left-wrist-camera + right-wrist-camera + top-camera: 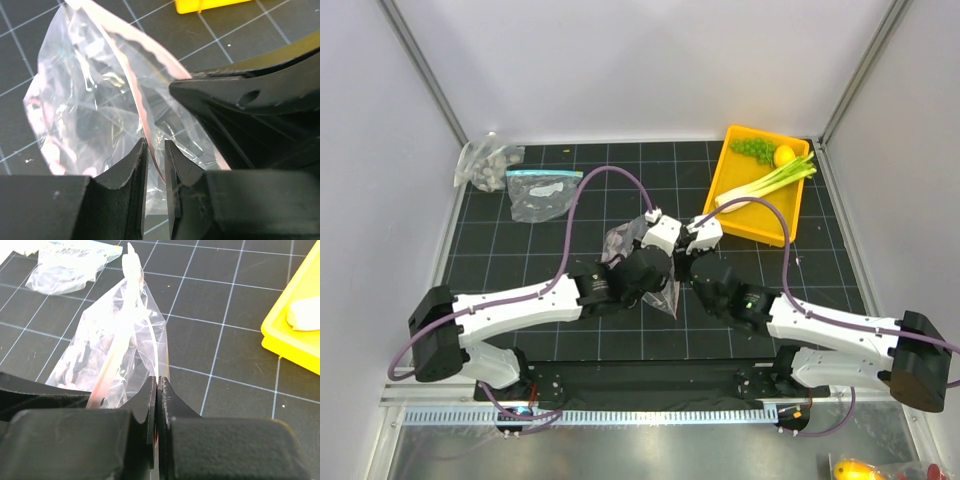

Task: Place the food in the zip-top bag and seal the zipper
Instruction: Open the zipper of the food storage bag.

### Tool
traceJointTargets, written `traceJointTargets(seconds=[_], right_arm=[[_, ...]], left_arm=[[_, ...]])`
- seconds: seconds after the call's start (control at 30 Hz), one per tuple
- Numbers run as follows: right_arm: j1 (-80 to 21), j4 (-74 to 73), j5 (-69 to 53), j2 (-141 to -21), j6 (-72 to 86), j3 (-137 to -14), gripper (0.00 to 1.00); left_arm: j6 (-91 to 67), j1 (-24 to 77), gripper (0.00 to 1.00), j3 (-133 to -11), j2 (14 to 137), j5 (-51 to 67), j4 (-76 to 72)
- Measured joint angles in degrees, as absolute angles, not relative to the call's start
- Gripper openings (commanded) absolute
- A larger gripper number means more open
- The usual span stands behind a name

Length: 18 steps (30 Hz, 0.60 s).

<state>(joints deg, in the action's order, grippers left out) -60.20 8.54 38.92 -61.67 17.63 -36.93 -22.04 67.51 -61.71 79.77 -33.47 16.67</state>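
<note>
White-walled cell, black grid mat (820,270). R gripper (157,385) jaws pressed together on edge film of zip-top bag (85,100). L gripper (156,145) jaws a narrow gap apart w/ the pink zipper (131,75) running thru the gap, not visibly pinched. Bag crumpled, standing partly upright, near-left of yellow tray (740,190) — close, not touching. Leek (770,182), lemon (784,156), grapes (753,149) all in tray — grapes + lemon at far end. Blue-strip bag (542,195) and small bunched bag (488,165) well left of tray.
</note>
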Motion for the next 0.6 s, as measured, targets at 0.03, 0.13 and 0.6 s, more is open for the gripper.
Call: traceJointTargets(seconds=[0.03,0.13,0.6], right_arm=[[-60.2,8.6,39.4,-61.6,17.9,-36.9,0.01],[-60.2,8.6,40.4,-61.2,18.3,-36.6,0.01],[-54.0,9.1,36.8,-61.0,22.5,-35.6,0.01]], left_arm=[[-22.0,67.7,0.23,-62.2,80.3,-34.3,17.2],[-22.0,68.0,0.25,-63.9,82.1,-36.5,18.9],[-20.7,68.1,0.00,-65.6,82.8,-45.7,24.7]])
